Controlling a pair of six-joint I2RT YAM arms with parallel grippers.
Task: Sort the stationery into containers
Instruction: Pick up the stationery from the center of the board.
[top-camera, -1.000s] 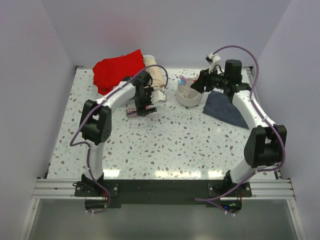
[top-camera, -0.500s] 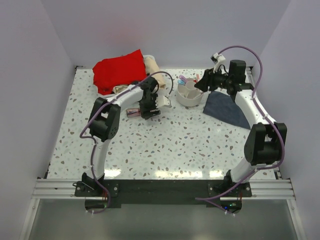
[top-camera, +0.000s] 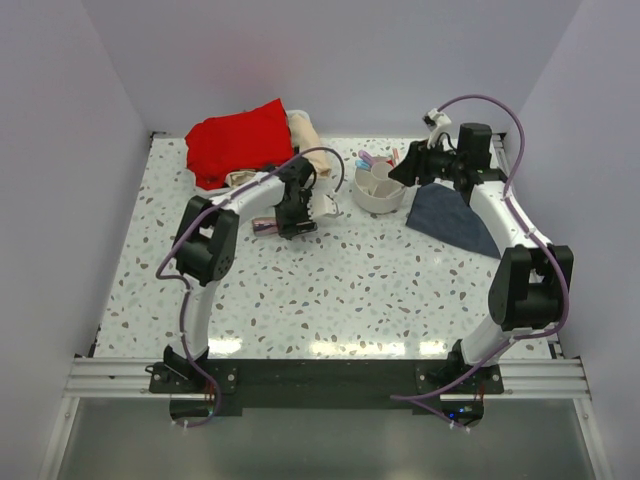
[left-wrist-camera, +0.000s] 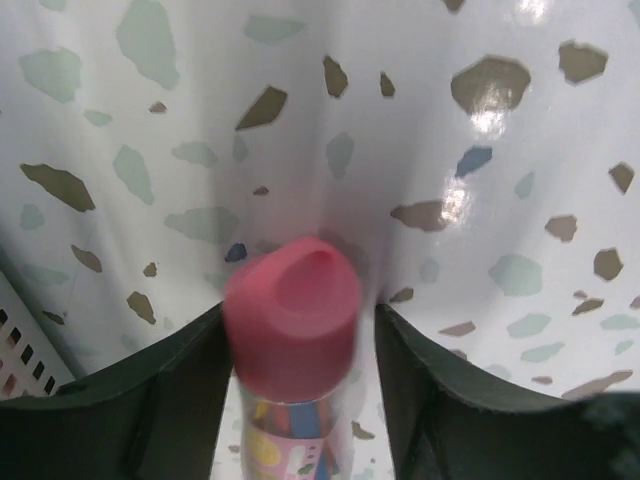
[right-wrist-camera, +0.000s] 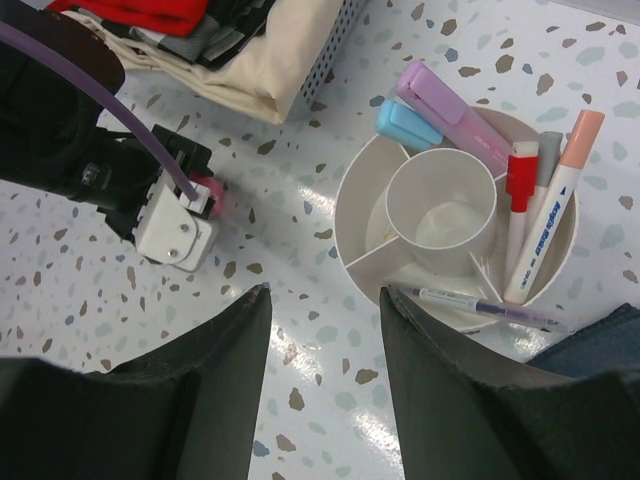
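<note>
White organiser (top-camera: 380, 195) at the back; pink-capped tube (left-wrist-camera: 292, 315) not yet gripped.
Top view: right gripper (top-camera: 400, 172) hovers just beside the organiser. Left wrist: left gripper (left-wrist-camera: 295, 335) is closing around the tube near the speckled table (left-wrist-camera: 500, 200). Right wrist: right jaws gape, empty.

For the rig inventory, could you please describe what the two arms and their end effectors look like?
Both the left arm and right arm have white tubular links joined by chunky black joint housings. A purple cable loops loosely along each. The left end effector and right end effector have dark, broad fingers; a white boxy module sits at the left wrist.
</note>
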